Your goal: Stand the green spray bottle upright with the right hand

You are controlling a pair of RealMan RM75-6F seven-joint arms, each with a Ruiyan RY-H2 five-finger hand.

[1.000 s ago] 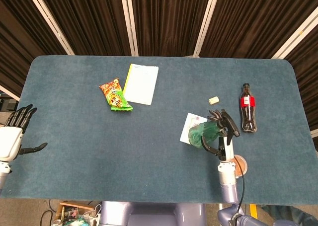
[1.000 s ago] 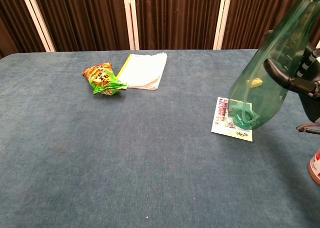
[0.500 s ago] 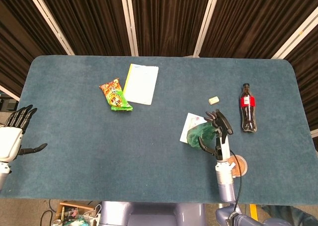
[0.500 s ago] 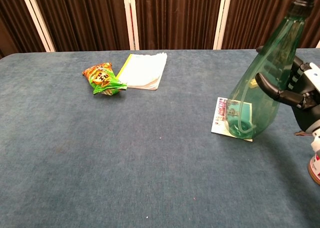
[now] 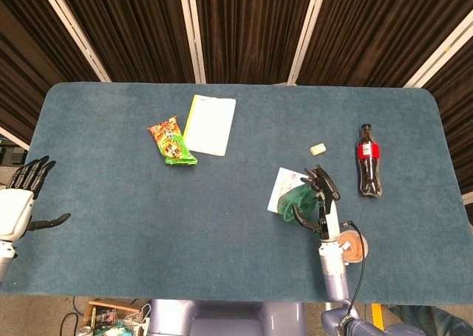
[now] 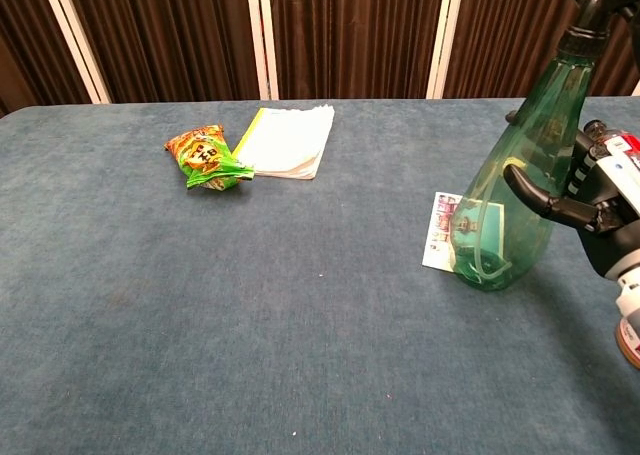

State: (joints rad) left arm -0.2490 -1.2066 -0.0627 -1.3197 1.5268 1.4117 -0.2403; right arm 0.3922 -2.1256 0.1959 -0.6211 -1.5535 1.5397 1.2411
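Chest view: right hand (image 6: pixel 596 210) grips spray bottle (image 6: pixel 510 195).

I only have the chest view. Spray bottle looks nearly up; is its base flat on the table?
Observer: Head view shows the green spray bottle with its base partly over the printed card, right hand gripping it.
Operator: Left hand? Not in my view.
Observer: Left hand is open at the table's left edge, holding nothing.
Operator: Anything behind the bottle?
Observer: A cola bottle lies to its right, a small eraser beyond.
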